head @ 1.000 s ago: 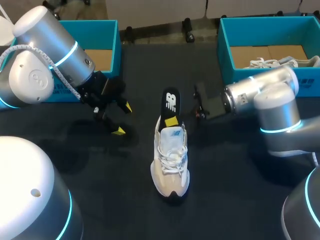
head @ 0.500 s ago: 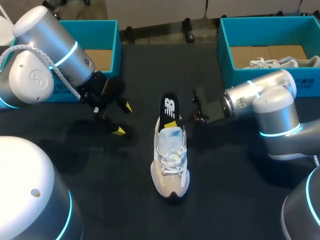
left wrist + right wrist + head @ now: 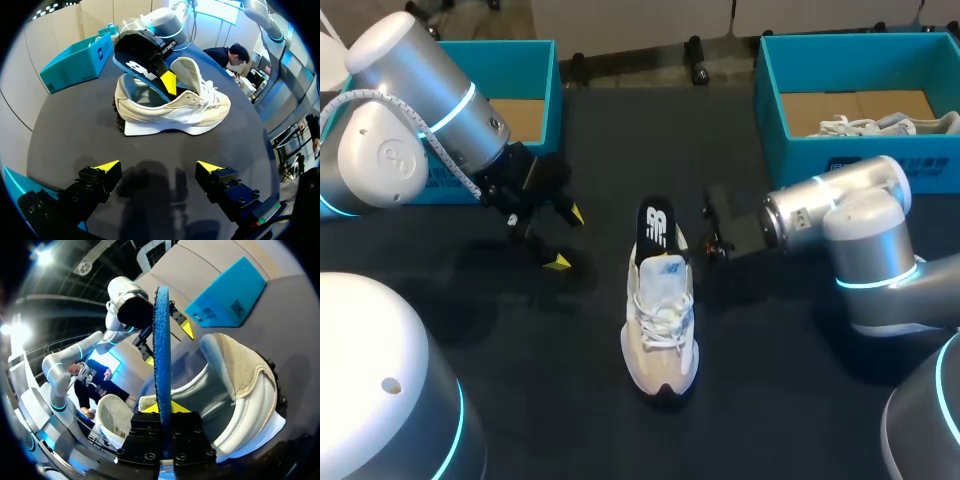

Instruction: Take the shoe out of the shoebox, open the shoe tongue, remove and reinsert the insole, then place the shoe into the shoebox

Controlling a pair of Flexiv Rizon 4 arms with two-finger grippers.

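Note:
A cream and white shoe [image 3: 660, 325] stands on the dark table, toe towards me, tongue lifted. Its black insole [image 3: 657, 225] sticks up on edge out of the heel opening. My right gripper [image 3: 672, 242] comes in from the right and is shut on the insole [image 3: 161, 350], which stands straight up between its fingers over the shoe [image 3: 240, 385]. My left gripper [image 3: 567, 238] hangs open left of the shoe, nothing between its yellow tips. From the left wrist, the shoe [image 3: 170, 107] lies side-on ahead of my left gripper [image 3: 162, 167], the insole [image 3: 142, 70] slanting into its heel.
One teal shoebox [image 3: 525, 85] stands at the back left, behind my left arm. A second teal shoebox [image 3: 850, 150] at the back right holds another white shoe [image 3: 860, 125]. Bare table lies on both sides of the shoe and in front of it.
My right gripper has closed on the insole and moved down towards the shoe, so the insole sits lower in the heel. The left arm has not moved.

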